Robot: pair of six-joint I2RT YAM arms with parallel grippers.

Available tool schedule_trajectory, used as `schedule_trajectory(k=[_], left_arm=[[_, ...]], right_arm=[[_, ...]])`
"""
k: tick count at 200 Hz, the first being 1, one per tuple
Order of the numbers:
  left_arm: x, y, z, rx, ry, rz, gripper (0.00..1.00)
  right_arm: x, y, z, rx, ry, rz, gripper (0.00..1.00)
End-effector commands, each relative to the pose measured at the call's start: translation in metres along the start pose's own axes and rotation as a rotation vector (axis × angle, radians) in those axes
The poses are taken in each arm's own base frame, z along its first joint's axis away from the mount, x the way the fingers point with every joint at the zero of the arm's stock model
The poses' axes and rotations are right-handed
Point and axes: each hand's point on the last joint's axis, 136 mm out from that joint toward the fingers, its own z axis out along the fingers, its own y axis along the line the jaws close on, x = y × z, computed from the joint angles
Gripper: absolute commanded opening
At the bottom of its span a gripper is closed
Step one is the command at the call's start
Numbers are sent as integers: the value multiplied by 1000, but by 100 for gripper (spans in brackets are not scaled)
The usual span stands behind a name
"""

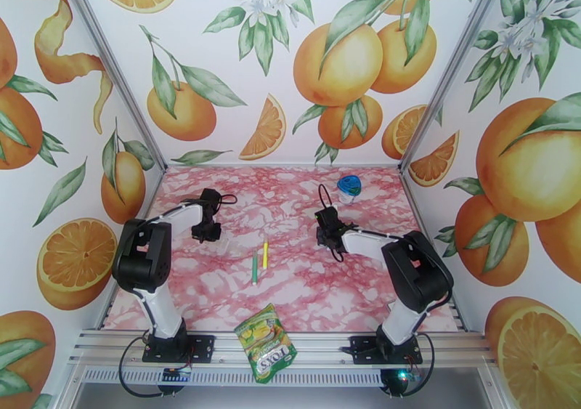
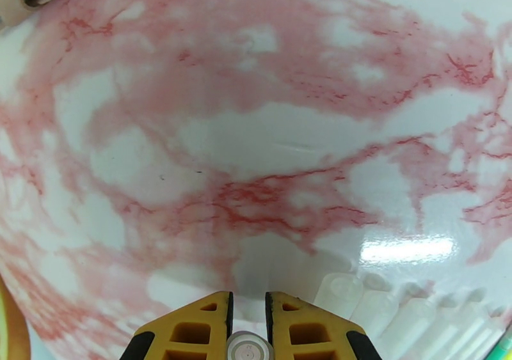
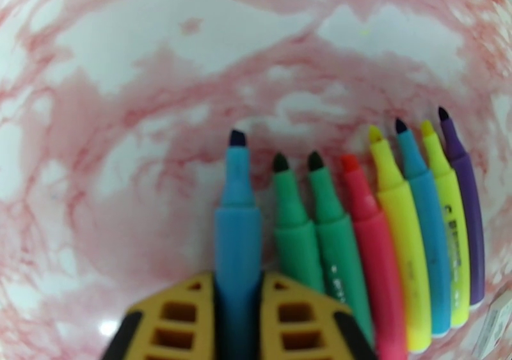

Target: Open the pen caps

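Room ahead, clutter right of each claw.
At the right claw (image 3: 238, 282), clamped on the blue marker (image 3: 238, 227), seven uncapped markers (image 3: 377, 246) lie packed just right; bare counter (image 3: 121, 137) ahead and left. At the left claw (image 2: 248, 305), pinching a clear cap (image 2: 249, 350), clear caps (image 2: 377, 307) crowd its right; front free.

The table (image 1: 218, 290) is this pink-and-white marble pattern, with a little clear container with a blue lid (image 1: 349, 187) standing upright near the far right corner. A green-yellow snack packet (image 1: 266, 342) lies at the near edge, across the metal rail (image 1: 327, 345). The walls (image 1: 218, 62) have orange-fruit wallpaper.
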Motion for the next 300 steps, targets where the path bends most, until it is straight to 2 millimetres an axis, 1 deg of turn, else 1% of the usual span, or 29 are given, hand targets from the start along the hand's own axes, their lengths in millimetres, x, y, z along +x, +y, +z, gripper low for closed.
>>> schedule_trajectory(k=[1,75,105,153,184,219,250,262,273,300], left_arm=[[-6,-4,2,28,-17,-4,11],[-4,-4,1,32,-9,-6,22],[-3,-3,-1,32,-8,-7,26],[-4,-3,-4,33,-9,-9,29],[-4,-3,-6,34,-9,-14,29],[-8,1,-17,27,-30,-27,30],[-13,3,-30,30,-58,-40,31],[-16,3,-37,37,-75,-45,32],[-17,3,-42,47,-90,-48,33],[-21,0,-56,80,-125,-54,35]], right_arm=[[0,-8,3,51,12,6,4],[3,-12,1,68,19,-6,13],[1,-13,-3,63,16,-13,19],[-3,-17,-10,79,4,-42,25],[-4,-15,-14,70,-1,-59,28],[-8,-11,-22,62,-21,-86,29],[-13,-6,-30,79,-44,-130,28],[-14,-1,-33,80,-49,-153,27],[-14,8,-37,55,-55,-178,27],[-15,47,-51,-97,-68,-209,32]])
